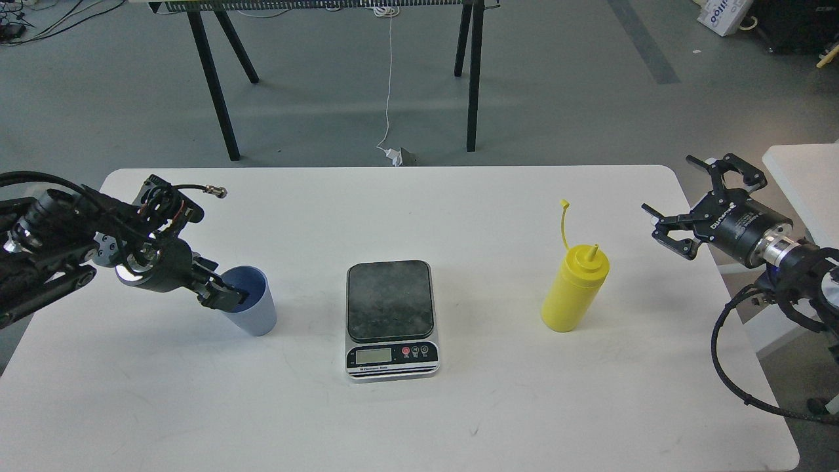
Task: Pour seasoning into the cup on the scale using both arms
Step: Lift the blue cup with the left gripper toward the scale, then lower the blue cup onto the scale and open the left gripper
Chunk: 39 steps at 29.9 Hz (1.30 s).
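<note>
Judging from how things lie, we are already under way with the task. Our left gripper [226, 298] is at the cup [252, 305], with one finger seemingly inside the rim and the other against the outer wall, so it looks closed on the cup's near wall; the cup itself leans slightly and sits on the white table [393, 426], left of the scale [391, 318] and apart from it. The scale's dark platform carries nothing, so the cup is not yet placed. Our right gripper [682, 216] hangs over the table's right edge with its claws spread wide and holding nothing, well apart from the seasoning [575, 288]. That yellow bottle stands upright on the table to the right of the scale, its cap strap sticking up and its nozzle uncovered. What remains, as we judge it: setting the cup on the platform, taking up the bottle with the right arm, and pouring.
</note>
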{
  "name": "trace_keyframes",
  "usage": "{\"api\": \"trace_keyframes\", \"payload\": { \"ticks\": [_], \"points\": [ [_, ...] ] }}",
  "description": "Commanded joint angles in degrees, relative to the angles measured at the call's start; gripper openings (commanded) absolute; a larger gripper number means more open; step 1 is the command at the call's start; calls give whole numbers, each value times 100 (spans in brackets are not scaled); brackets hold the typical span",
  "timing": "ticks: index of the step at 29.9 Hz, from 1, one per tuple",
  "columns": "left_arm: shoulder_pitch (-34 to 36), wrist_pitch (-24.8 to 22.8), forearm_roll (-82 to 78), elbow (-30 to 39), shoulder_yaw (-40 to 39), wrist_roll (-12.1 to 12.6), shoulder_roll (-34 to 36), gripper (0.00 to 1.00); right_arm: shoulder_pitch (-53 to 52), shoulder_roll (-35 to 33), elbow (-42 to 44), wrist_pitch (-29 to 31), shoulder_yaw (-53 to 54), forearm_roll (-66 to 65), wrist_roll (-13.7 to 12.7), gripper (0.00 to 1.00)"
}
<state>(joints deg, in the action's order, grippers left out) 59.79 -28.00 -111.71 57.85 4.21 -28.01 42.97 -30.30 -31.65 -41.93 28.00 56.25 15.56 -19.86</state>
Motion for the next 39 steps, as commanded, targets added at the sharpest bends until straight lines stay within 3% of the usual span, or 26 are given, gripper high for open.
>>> {"api": "trace_keyframes", "payload": {
  "ticks": [1,11,14,22,30,33,39],
  "points": [
    [-2,0,18,-11,1,1,-16,73,42,-8,0,0,0,0,0,96],
    [-2,0,18,-2,1,1,-16,25,51,-8,0,0,0,0,0,96],
    [-2,0,53,-2,-34,1,-16,6,68,-8,0,0,9,0,0,96],
    [138,0,622,-2,-78,1,36,2,112,-8,0,0,9,0,0,96],
    [1147,0,1308,173,-130,1,-51,2,112,9,0,0,9,0,0,96],
    [1473,0,1853,227,-192,1,-550,2,112,9,0,0,9,0,0,96],
    [1448,0,1873,218,-139,1,-1263,2,121,-26,0,0,9,0,0,96]
  ]
}}
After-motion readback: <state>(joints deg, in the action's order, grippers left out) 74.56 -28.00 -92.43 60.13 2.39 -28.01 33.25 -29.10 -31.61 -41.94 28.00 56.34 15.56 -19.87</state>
